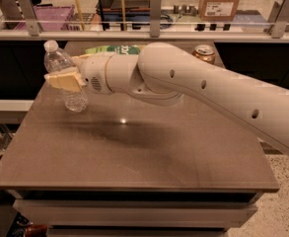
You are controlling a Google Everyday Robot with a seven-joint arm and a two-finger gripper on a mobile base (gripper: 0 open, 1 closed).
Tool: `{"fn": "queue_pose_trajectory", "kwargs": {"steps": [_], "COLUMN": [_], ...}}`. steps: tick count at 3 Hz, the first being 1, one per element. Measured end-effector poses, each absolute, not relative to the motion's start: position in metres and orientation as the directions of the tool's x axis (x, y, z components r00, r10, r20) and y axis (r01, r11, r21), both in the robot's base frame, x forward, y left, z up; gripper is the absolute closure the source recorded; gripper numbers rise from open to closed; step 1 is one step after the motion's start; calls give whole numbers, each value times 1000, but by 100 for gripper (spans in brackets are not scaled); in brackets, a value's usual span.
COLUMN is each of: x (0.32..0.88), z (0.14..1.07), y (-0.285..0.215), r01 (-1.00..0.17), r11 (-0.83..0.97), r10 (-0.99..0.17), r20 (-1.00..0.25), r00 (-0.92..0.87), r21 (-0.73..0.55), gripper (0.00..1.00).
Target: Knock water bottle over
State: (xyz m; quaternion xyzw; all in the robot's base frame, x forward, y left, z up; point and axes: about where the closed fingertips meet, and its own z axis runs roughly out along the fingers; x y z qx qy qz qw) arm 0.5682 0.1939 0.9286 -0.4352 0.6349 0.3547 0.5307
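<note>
The water bottle (74,97), clear ribbed plastic with a white cap, stands at the far left of the brown table (149,152). It leans with its cap toward the left. My gripper (63,80), with tan pads, is at the bottle's middle and covers it there, on the side facing the camera. Only the bottle's top and lower part show. My white arm reaches in from the right across the back of the table.
An orange-gold drink can (204,52) stands at the back right, behind my arm. A green bag (115,49) lies at the back centre, partly hidden. The table's left edge is close to the bottle. A railing and shelves run behind the table.
</note>
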Motion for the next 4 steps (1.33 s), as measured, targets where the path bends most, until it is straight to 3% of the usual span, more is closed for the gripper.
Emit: {"fn": "queue_pose_trajectory", "kwargs": {"steps": [1, 2, 4], "x": [567, 566, 568], "z": [929, 930, 931], "y": [196, 198, 192], "r01": [-930, -932, -932], "r11": [366, 363, 363], "r10": [-177, -177, -194], "r20": [-983, -983, -979], "r00": [-56, -54, -59], "r21": [-13, -14, -16], "gripper": [88, 100, 100]}}
